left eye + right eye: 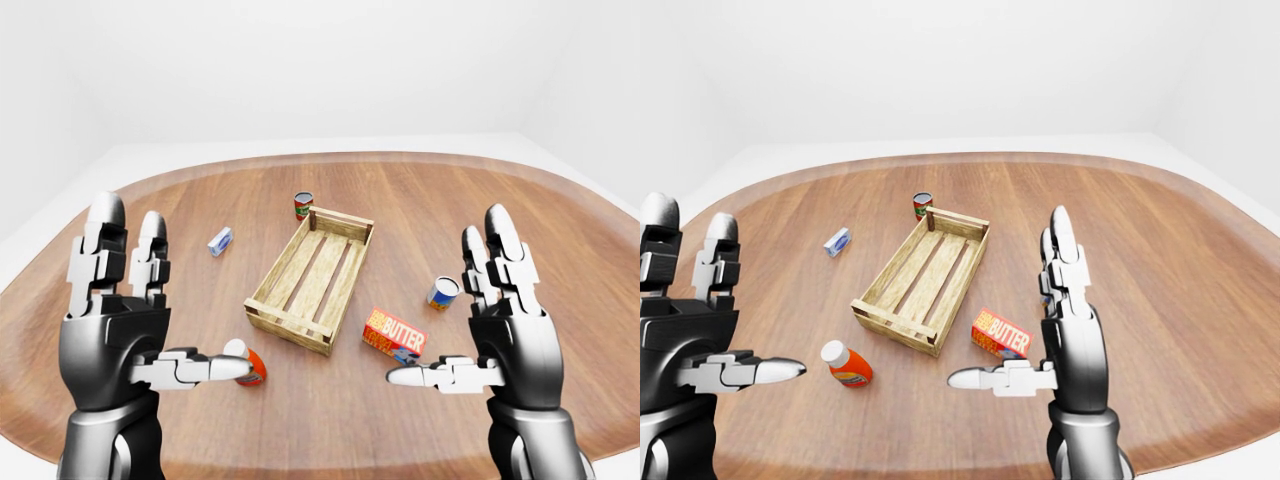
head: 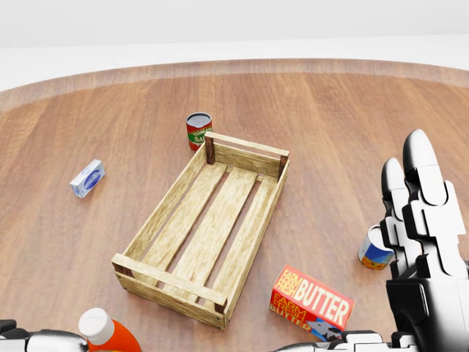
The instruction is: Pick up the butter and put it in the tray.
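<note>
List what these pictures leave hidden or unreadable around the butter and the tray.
- Butter: lower right corner covered by the right hand, head view.
- Blue can: right side behind that hand's fingers; label unreadable.
- Ketchup bottle: cut off by the bottom edge, head view.
- Red can: base behind the tray wall.
- Small blue box: print too small.
- Left hand: barely visible in the head view.

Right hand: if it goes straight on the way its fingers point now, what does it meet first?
Probably nothing: the right hand is open with its fingers pointing forward, out over the table. The small can and the butter box lie lower, though depth is unclear.
</note>
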Available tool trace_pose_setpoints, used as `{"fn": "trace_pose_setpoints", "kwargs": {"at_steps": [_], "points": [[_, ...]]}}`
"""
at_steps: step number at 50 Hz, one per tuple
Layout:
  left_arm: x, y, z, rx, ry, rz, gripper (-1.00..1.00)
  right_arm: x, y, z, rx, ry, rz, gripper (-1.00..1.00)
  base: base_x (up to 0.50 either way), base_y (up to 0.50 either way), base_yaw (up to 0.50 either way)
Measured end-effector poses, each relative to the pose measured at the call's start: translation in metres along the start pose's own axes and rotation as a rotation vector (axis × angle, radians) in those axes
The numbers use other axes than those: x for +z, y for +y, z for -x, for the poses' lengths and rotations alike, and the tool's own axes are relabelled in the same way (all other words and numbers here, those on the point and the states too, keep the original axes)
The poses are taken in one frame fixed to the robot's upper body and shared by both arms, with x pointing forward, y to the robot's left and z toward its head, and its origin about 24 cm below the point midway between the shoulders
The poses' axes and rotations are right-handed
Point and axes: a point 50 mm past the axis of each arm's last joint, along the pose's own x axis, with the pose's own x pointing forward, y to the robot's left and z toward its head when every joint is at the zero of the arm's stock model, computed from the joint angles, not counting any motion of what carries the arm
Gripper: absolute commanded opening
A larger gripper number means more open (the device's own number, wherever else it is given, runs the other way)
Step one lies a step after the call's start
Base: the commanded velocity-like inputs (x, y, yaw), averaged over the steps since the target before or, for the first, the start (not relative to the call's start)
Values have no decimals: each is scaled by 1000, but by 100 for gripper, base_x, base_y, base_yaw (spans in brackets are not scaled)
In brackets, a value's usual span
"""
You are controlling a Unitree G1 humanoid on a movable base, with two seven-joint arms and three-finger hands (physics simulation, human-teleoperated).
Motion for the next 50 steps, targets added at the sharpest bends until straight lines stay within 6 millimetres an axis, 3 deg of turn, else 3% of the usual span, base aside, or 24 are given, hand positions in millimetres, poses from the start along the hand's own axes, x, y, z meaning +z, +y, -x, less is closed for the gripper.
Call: {"fn": "trace_pose_setpoints", "kwargs": {"at_steps": [18,24,32,50], "points": [[-1,0,-1,3,2,2,100,9,-4,1,73,-27,199,100,0,0,0],[-2,0,-1,3,6,2,100,4,-5,-5,103,-18,255,100,0,0,0],[-4,0,-1,4,11,2,100,-16,-5,-17,142,35,289,100,0,0,0],[-4,1,-2,9,11,2,100,-86,-10,-35,171,269,279,100,0,0,0]]}}
